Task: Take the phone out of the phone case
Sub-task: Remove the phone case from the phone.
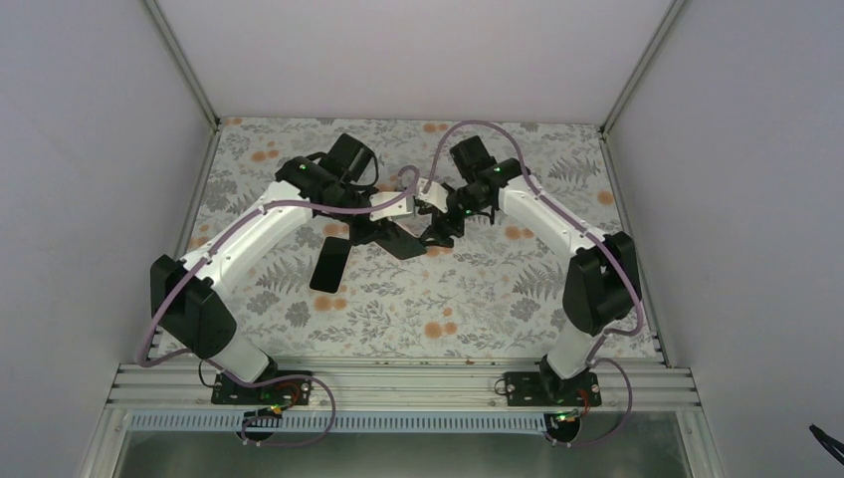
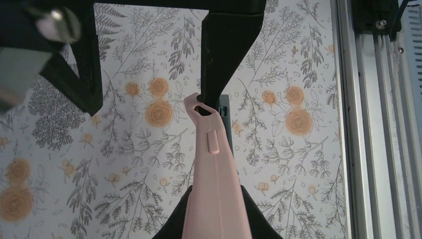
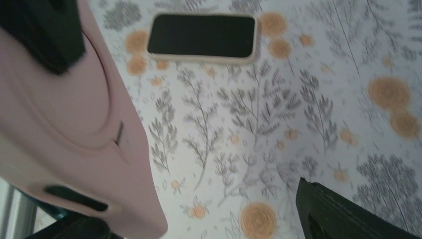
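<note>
My left gripper (image 2: 215,219) is shut on a pink phone case (image 2: 214,174) and holds it edge-on above the table. A dark teal edge (image 2: 225,112) shows along the case's far side. I cannot tell whether that edge is a phone inside. My right gripper (image 3: 199,224) is open wide. One of its fingers (image 2: 224,55) touches the case's top corner, and the case (image 3: 74,124) fills the left of the right wrist view. A black-screened phone with a cream rim (image 3: 201,36) lies flat on the table. It also shows in the top view (image 1: 328,264), left of both grippers (image 1: 418,234).
The floral table cover (image 1: 478,299) is walled on three sides. An aluminium rail (image 1: 398,383) runs along the near edge and holds both arm bases. It also shows in the left wrist view (image 2: 358,124).
</note>
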